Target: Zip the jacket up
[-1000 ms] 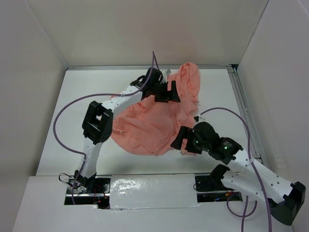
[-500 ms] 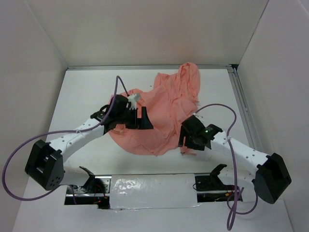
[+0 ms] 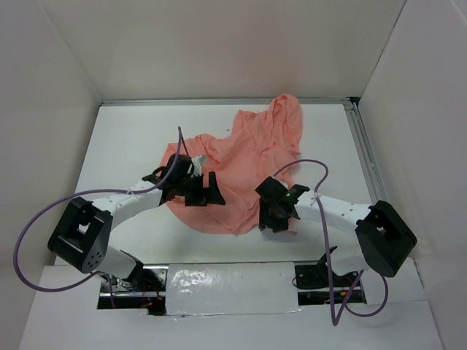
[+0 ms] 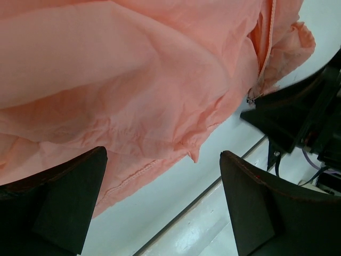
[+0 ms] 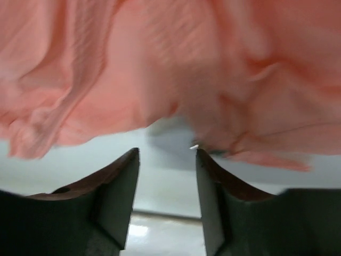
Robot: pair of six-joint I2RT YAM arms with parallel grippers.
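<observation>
White walls (image 3: pixel 219 44) box in a white table (image 3: pixel 124 138). The jacket (image 3: pixel 248 157) lies crumpled at the frame's centre, salmon-pink and wrinkly, 1 lobe reaching toward the upper right. Its zipper edge (image 4: pixel 265 53) shows in the left wrist view's upper right. The left gripper (image 3: pixel 209 195) hovers over the lower-left hem, jaws wide apart, holding nothing. The right gripper (image 3: pixel 271 219), at the lower-right hem, gapes narrowly, also empty.

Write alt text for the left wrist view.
A wrinkled salmon-pink jacket fills the upper frame, its hem lying on the white table, its zipper running down at upper right. Below, the left gripper is open wide, holding nothing.
</observation>
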